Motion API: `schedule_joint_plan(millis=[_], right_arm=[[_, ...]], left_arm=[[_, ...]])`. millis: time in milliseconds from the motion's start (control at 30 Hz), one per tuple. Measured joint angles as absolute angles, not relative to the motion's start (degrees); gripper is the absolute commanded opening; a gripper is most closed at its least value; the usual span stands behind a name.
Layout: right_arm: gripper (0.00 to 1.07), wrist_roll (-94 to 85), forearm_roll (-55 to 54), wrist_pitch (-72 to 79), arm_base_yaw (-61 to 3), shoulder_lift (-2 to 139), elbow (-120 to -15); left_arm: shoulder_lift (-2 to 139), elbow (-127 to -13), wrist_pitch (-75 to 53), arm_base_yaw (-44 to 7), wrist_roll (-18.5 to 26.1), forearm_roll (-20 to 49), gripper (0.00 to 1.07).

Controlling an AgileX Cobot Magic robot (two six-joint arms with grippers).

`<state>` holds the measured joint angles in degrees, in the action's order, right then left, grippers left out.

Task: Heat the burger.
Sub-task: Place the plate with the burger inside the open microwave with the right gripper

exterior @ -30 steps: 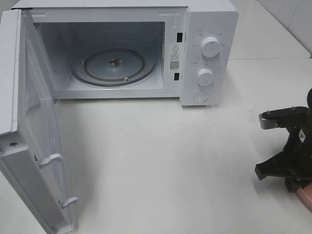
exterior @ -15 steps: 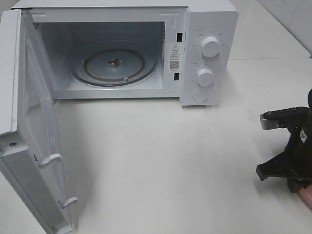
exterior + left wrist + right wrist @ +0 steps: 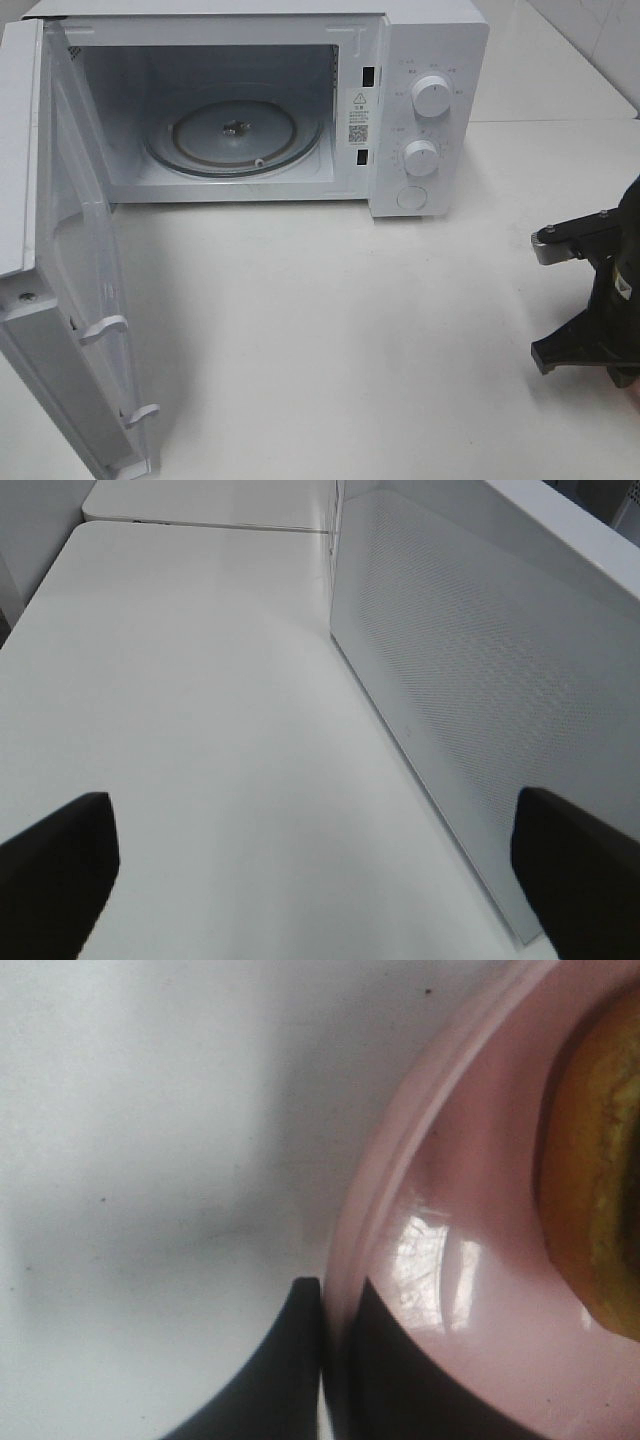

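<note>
From above, the microwave stands with its door swung fully out and the glass turntable bare; the right gripper sits at the far right edge of the table. In the last second it has slid outward and down a little, and the pink patch that showed beneath it is now mostly covered; neither the food nor the left arm shows in this view.

At the left wrist, the left gripper hangs over bare table beside the mesh face of the door; its fingers are spread wide with nothing between them.

At the right wrist, the fingers are narrow, one outside and one inside the rim of the pink plate, pinching it; the burger lies on that plate, close to the clamped edge.

The small shift looks like the grip settling; lifting the plate and carrying it into the open oven seems next, and a rim-only hold could let it tilt.
</note>
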<state>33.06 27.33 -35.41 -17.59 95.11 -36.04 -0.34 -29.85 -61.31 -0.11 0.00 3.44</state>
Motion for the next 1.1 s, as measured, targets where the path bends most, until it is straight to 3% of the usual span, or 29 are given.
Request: schedule_joint_plan(millis=[1100], right_arm=[[0.00, 38.8, 33.2, -45.8, -37.8, 86.6, -35.8]], left_arm=[[-0.3, -29.9, -61.3, -0.1, 0.0, 3.4, 1.00]])
